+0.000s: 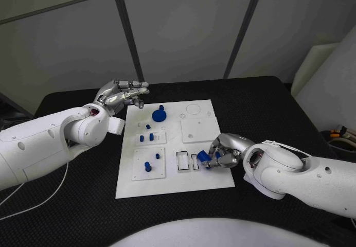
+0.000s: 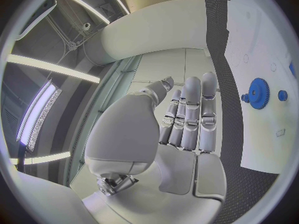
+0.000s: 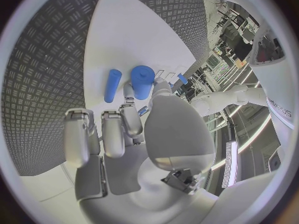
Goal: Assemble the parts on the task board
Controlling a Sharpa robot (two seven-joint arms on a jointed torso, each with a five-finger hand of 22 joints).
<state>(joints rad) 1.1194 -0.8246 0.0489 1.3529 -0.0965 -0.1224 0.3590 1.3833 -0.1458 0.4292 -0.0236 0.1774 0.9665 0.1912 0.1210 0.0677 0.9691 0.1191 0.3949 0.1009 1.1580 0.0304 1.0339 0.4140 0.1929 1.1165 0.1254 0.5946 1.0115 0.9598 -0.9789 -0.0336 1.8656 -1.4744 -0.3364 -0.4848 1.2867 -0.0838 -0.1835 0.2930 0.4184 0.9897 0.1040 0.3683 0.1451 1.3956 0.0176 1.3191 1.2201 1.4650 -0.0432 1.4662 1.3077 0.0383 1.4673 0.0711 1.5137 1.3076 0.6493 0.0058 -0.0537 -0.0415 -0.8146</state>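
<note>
Right robot hand (image 1: 223,152): rests low on the task board (image 1: 200,177) at its near right part, fingers curled in and clamped on a small blue part (image 1: 202,156); the right wrist view shows the fingers (image 3: 106,134) bent over the white plate.
Held part: pinched at the fingertips, just beside the rectangular slots (image 1: 185,160) on the board; whether it touches the board I cannot tell.
Loose part by the right robot hand: in the right wrist view a thinner blue peg (image 3: 112,85) lies on the board just ahead of the fingers.
Left robot hand (image 1: 122,95): held above the bench (image 1: 74,103) at the board's far left corner, fingers straight and side by side, holding nothing.
Blue gear (image 1: 159,114): stands on the board's far left part, near the left robot hand; seen also in the left wrist view (image 2: 258,92).
Small blue pegs (image 1: 147,137): stand upright in the board's left column, between the gear and the near edge.
Task board: white plate in the middle of the black bench.
</note>
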